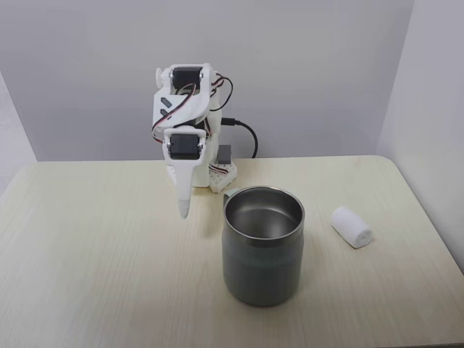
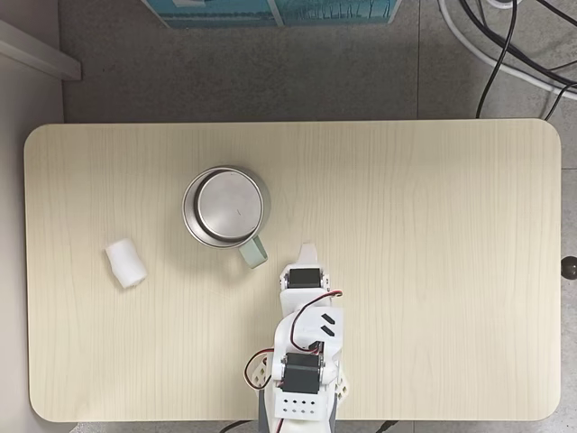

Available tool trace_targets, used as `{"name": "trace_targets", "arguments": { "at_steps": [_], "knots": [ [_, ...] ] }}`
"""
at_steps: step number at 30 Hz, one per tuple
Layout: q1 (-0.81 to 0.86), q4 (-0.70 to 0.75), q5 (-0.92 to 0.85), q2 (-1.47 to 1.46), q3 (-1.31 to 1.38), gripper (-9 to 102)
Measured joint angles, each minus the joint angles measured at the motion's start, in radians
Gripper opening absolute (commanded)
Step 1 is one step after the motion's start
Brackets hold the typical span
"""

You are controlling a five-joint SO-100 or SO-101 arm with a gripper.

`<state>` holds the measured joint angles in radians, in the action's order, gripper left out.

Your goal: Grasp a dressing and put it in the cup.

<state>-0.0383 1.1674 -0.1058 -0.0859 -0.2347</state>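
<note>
The gripper (image 1: 183, 210) is hanging folded close to the arm's base, tip pointing down above the worktop (image 1: 109, 254) just beside the cup's handle, and its fingers are lying pressed together, holding nothing. The cup (image 1: 262, 246) is standing upright near the worktop's middle, its steel inside bare. The dressing (image 1: 351, 226) is lying on its side well apart from the gripper, on the cup's far side, touching neither.

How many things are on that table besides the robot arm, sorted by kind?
Metal cup: 1
White dressing roll: 1
Total: 2
</note>
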Motion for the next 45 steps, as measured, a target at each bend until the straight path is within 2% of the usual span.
{"name": "trace_targets", "arguments": {
  "at_steps": [6, 26, 30, 35, 45],
  "knots": [
    [0.000, -0.052, -0.009, -0.002, 0.021, 0],
    [-0.012, -0.031, -0.025, 0.005, -0.014, 0],
    [-0.103, 0.014, -0.066, 0.040, -0.178, 0],
    [-0.244, 0.084, -0.100, 0.356, -0.520, 0],
    [-0.615, 0.469, -0.321, 1.015, -1.307, 13]
  ]
}}
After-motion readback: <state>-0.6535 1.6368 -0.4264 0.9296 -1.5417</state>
